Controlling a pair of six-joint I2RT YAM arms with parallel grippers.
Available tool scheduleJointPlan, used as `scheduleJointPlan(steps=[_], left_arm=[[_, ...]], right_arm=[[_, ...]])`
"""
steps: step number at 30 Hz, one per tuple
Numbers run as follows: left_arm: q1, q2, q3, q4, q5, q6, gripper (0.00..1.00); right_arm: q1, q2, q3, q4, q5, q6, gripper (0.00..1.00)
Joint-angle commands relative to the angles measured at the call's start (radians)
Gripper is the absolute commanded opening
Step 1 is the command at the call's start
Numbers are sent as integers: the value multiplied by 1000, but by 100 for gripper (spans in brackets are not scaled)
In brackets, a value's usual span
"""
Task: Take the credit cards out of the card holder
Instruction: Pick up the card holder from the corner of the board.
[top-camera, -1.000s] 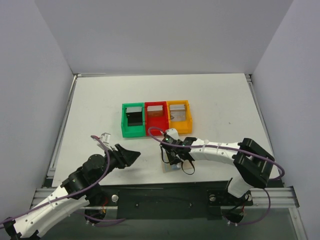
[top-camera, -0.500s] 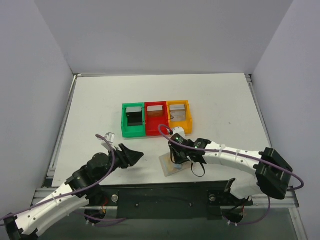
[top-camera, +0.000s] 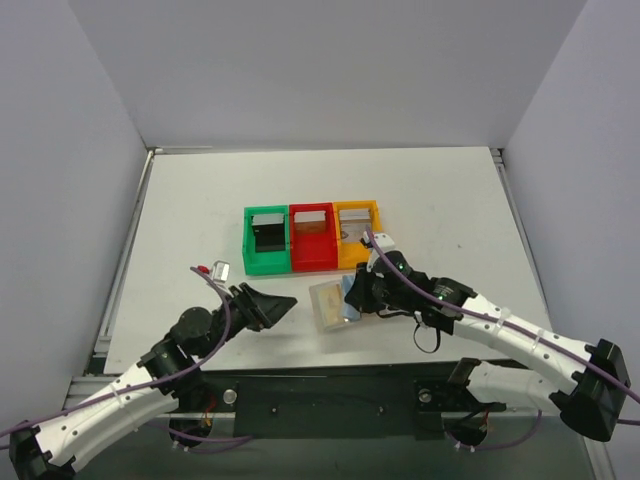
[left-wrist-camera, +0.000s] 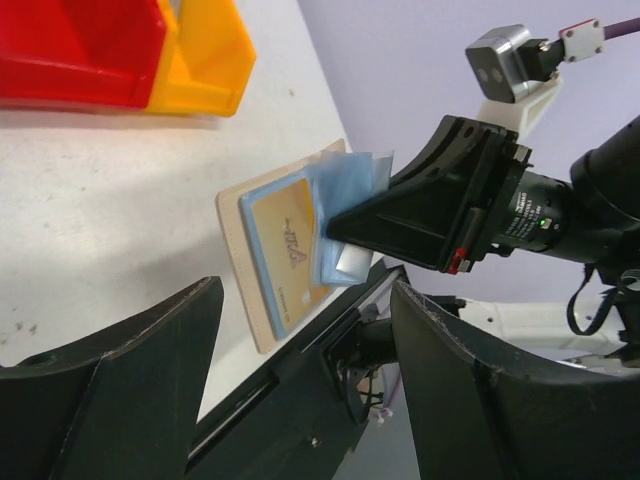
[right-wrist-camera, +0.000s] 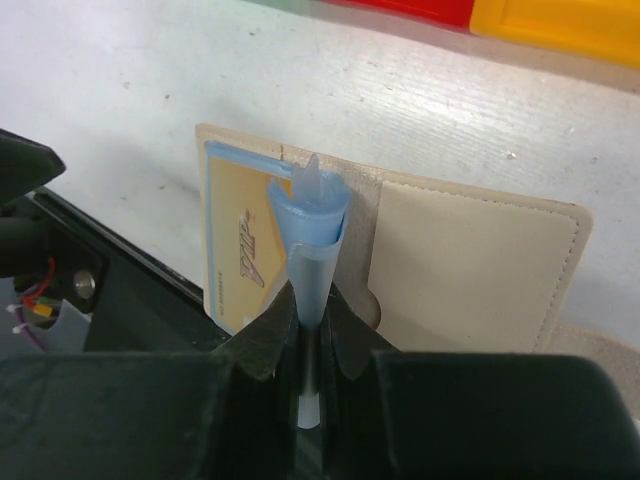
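- Since a second ago the right end effector (top-camera: 352, 297) has risen well above the counter, taking the card holder (top-camera: 330, 303) with it. The left end effector (top-camera: 283, 302) has crept closer and spread wider.
- Right end effector: fingers pressed together, clamped on the holder's light blue inner panel (right-wrist-camera: 308, 215), which bunches up between them.
- The tan holder hangs open just ahead of those fingertips. A yellow card (right-wrist-camera: 243, 240) sits in the flap left of the pinched panel.
- The holder is clear of the counter.
- Left end effector: fingers wide apart, gripping nothing, the holder just beyond its tips.
- Green bin (top-camera: 262, 267), red bin (top-camera: 313, 262) and orange bin (top-camera: 358, 208) stand just past the right end effector.
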Motion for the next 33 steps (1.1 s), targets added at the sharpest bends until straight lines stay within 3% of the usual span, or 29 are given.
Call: scheduleJointPlan(steps=[1, 15, 22, 27, 30, 33], left_arm=[[4, 3, -9, 191, 21, 1, 79], [4, 153, 6, 327, 80, 28, 79], [4, 196, -3, 446, 99, 22, 70], [4, 230, 4, 470, 145, 24, 56], [4, 246, 3, 469, 151, 19, 56], [4, 255, -5, 469, 151, 7, 64]], right_arm=[[-3, -31, 76, 5, -60, 4, 0], [2, -79, 149, 6, -117, 30, 0], [6, -79, 150, 18, -124, 36, 0], [8, -82, 150, 20, -126, 38, 0], [9, -88, 149, 26, -133, 39, 0], [12, -94, 150, 31, -135, 44, 0]])
